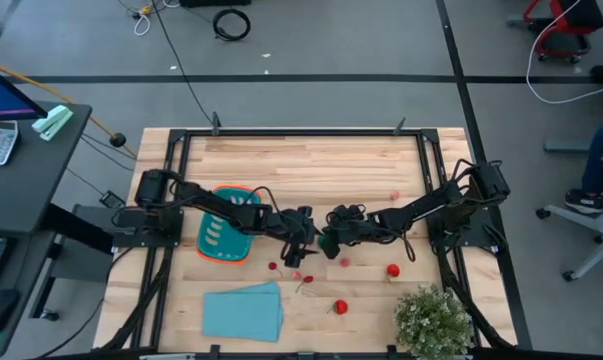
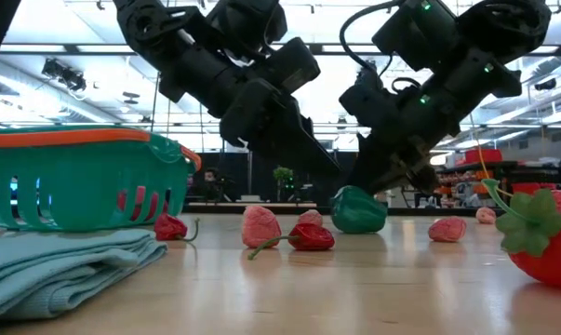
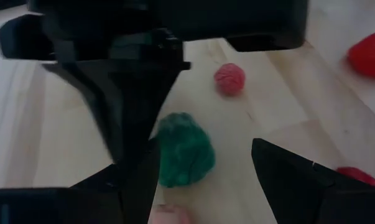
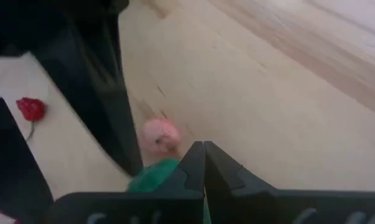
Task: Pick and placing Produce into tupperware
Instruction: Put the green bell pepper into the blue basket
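Observation:
A green toy vegetable (image 2: 358,210) rests on the wooden table at its middle, and also shows in the left wrist view (image 3: 184,149). My left gripper (image 3: 204,147) is open, low over the table, with the green piece between its fingers, close to one of them. My right gripper (image 4: 204,144) is shut, its tip right beside the green piece (image 4: 153,177). Both grippers meet at the table's middle (image 1: 316,238). The teal tub with the orange rim (image 1: 224,237) stands to the left. Small red and pink produce (image 2: 303,238) lies near the grippers. My left gripper has one finger (image 3: 137,180) close against the green piece's side; I cannot tell whether it touches. My right gripper's shut fingertips (image 2: 392,186) slant down from the table's right to the green piece's upper side; I cannot tell whether they touch it. The piece rests on the table.
A light-blue folded cloth (image 1: 243,310) lies at the near left, and a bushy potted plant (image 1: 436,320) at the near right. A strawberry (image 1: 341,307) and another red piece (image 1: 392,270) lie toward the near edge. A pink piece (image 1: 394,196) lies farther back.

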You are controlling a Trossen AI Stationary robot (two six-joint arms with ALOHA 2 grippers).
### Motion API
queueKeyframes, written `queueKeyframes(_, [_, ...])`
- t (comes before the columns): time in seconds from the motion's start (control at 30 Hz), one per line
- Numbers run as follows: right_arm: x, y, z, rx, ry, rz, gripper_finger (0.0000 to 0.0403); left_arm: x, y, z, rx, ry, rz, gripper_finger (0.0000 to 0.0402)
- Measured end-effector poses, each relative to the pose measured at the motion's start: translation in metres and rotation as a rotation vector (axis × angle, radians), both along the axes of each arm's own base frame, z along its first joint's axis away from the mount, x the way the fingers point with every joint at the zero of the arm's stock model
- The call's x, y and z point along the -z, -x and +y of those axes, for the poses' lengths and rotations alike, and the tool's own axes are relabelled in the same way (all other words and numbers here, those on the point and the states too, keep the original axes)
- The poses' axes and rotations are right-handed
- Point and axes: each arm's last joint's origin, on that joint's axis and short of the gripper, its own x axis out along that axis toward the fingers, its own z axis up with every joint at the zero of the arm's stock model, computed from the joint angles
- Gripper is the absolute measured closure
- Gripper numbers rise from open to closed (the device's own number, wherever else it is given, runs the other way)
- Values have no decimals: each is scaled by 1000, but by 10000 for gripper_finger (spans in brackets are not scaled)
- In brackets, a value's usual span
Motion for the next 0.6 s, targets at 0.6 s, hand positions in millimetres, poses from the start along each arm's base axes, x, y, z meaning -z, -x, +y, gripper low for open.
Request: queueKeyframes(0.6, [-12,20,8,6,77,111,399,11,-2,-9,-115,79,18,142])
